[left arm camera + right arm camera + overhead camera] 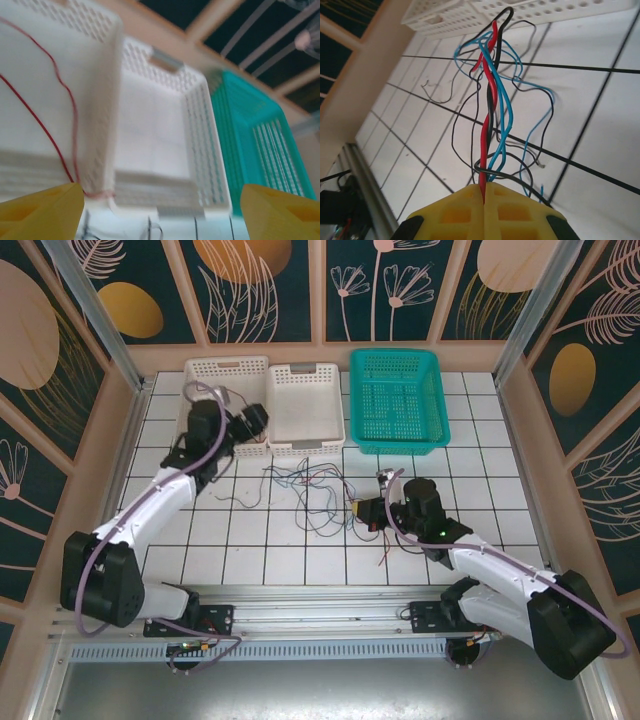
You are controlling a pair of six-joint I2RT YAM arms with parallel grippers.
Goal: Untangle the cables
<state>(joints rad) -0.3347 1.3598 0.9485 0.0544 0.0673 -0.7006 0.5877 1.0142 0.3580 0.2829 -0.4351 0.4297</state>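
Red wire (485, 145), twisted with black and blue among the cables (315, 490) at the table's (250, 550) middle, is clamped in your right pincer (484, 192). Your left pincer (162, 205) hangs released by the white basket (105, 75) at the far edge. Step in hand: separating strands. Next, you probably need to draw the red clear of the twist.
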